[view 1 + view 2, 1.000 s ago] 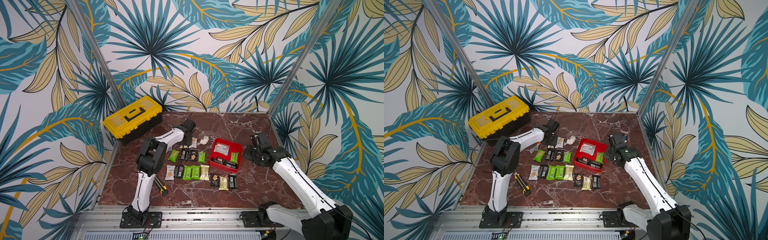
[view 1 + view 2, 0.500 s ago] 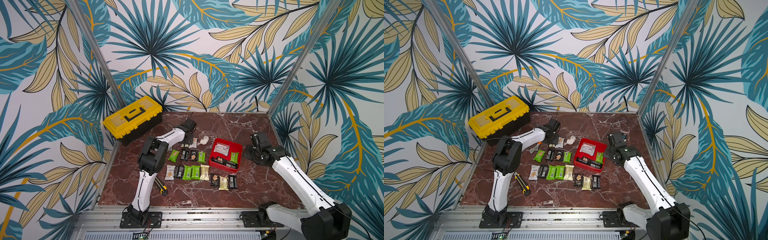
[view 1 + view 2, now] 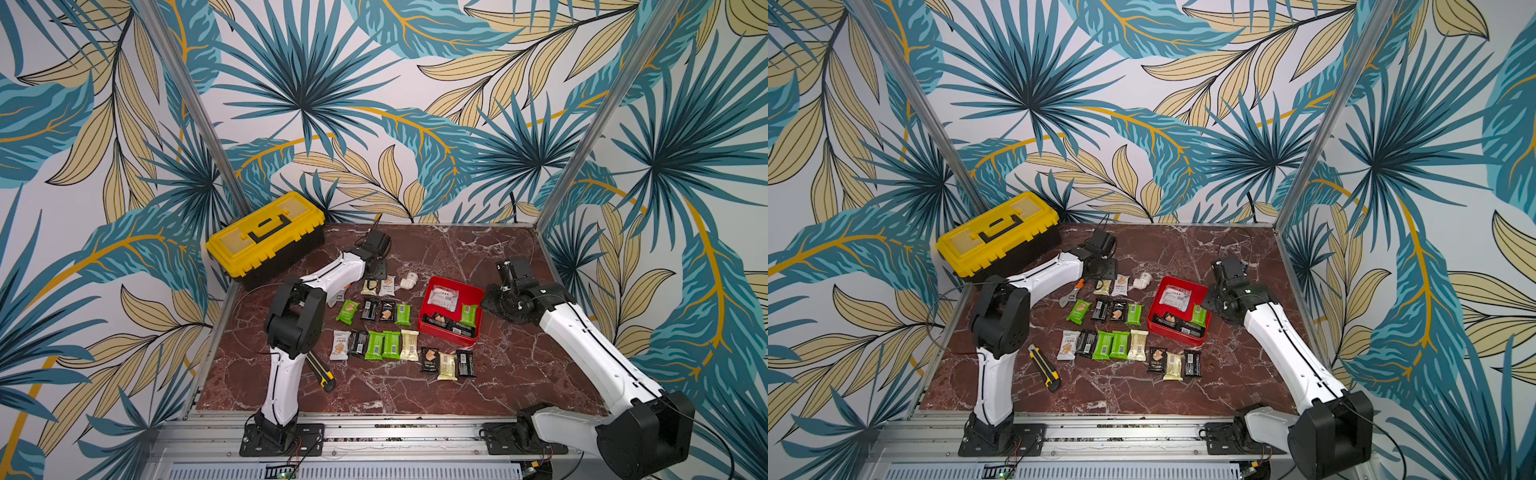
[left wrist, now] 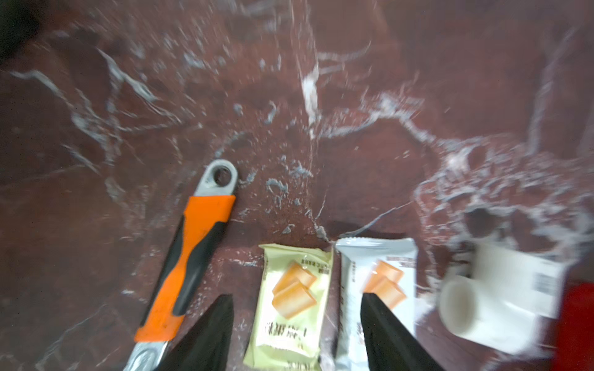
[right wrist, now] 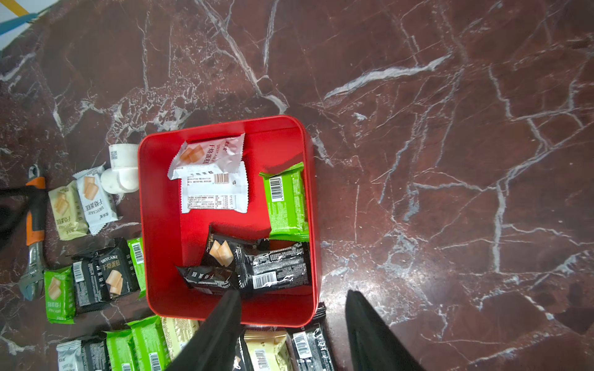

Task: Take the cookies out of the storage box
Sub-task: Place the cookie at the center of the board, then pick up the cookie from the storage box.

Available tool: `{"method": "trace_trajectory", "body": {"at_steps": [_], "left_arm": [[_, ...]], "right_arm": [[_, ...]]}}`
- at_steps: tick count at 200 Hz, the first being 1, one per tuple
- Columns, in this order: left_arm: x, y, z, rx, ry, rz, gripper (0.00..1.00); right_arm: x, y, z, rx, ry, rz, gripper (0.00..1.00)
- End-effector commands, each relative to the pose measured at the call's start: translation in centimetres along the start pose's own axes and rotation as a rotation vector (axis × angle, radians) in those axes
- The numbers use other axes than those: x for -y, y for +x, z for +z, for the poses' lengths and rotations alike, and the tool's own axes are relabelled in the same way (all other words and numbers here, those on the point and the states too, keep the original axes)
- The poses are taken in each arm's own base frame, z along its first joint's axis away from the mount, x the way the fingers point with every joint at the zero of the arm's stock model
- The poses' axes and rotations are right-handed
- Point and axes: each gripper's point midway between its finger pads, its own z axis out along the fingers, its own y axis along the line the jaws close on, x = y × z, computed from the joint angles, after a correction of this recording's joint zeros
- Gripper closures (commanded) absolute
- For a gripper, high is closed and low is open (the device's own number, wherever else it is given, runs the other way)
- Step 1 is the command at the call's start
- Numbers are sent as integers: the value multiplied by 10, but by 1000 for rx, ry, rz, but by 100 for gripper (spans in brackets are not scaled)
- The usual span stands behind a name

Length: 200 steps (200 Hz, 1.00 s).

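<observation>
Over the worktop (image 3: 478, 395) now, and the storage box (image 3: 451, 338) sits toward 3 o'clock from the middle. There are cookies (image 5: 213, 189) inside it: two white ones overlapping, a green one along one wall, and a heap of black ones so stacked that we can't count them. More packets lie out in rows at 9 o'clock and 6 o'clock of the box.

The right tool (image 5: 293, 292) is spread wide, with nothing between its fingers. One finger covers the edge of the black heap and the other stands past the box wall over bare marble. Whether either one touches anything, we can't tell. In both top views this tool is tucked under its own wrist at the box's 3 o'clock side.

On to the left tool (image 4: 296, 297), up near 11 o'clock. It is spread too and pinching nothing. Its wrist view is smeared with blur. A cream packet (image 4: 289, 305) lies flat under the gap, and a white packet (image 4: 376, 289) is partly hidden behind one finger. The print on both is unreadable.

The wrench (image 4: 186, 273) runs off the frame edge at its jaw end. The white fitting (image 4: 482, 305) is a blur beside the packets.

In a top view the utility knife (image 3: 322, 372) has its far end tucked behind the left arm (image 3: 286, 374). The toolbox (image 3: 266, 232) sits lid down at 10 o'clock.
</observation>
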Motion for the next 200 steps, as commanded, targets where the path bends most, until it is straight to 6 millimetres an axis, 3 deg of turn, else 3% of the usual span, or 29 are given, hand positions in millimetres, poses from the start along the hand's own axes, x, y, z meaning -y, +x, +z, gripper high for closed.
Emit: {"method": "trace_trajectory", "body": {"at_steps": [1, 30, 79, 131, 200], "left_arm": [[5, -34, -55, 158, 100, -150, 33], [3, -30, -87, 209, 189, -251, 33], [-13, -2, -106, 226, 251, -398, 33], [-33, 23, -115, 231, 246, -495, 34], [-50, 31, -125, 281, 231, -556, 34]], "right_arm": [[-24, 7, 11, -61, -45, -35, 43], [-50, 7, 27, -90, -56, -118, 43], [-85, 4, 62, -124, -63, -529, 42], [-83, 5, 92, -130, 62, -995, 45], [-75, -7, 119, -117, 259, -1145, 53]]}}
